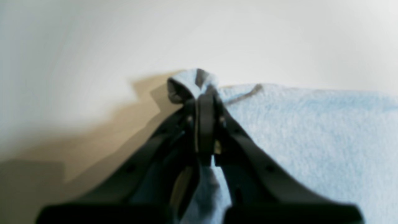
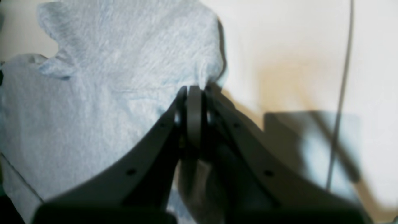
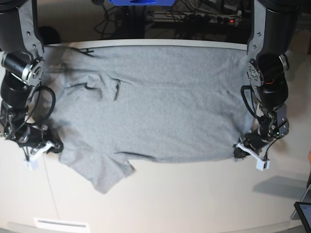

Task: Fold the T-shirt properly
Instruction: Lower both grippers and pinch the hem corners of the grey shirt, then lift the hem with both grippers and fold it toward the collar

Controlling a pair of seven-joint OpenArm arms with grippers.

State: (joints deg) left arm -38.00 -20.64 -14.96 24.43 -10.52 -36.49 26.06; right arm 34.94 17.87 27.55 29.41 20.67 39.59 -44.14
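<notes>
T-shirt (image 3: 160,107): heather-grey, spread flat across the far half of the table (image 3: 194,199), plain side up; its body runs left to right in the base view, one sleeve (image 3: 104,170) pointing toward the near edge, the collar area puckered into a small fold at the left

Table: pale, smooth; dark shadows of the arms fall on it beside both grippers

Left gripper (image 1: 203,93): at the right of the base view, low on the near right corner of the T-shirt; fingers (image 1: 205,124) pressed together and clamped on a small bunch of the fabric's edge, which puffs up just past the tips; the cloth lies flat to the right of the fingers in the wrist view

Right gripper (image 2: 194,90): at the left of the base view, down at the near left edge of the T-shirt, close to the sleeve; fingers (image 2: 194,118) closed together, their tips at the cloth's edge; the wrist view is blurred, so whether fabric sits between them I cannot tell

Table seam: thin, grey, running down the right side of the right wrist view in the bare table top

Far background: tangled cables (image 3: 194,17) and a blue object (image 3: 141,2) beyond the table's far edge
</notes>
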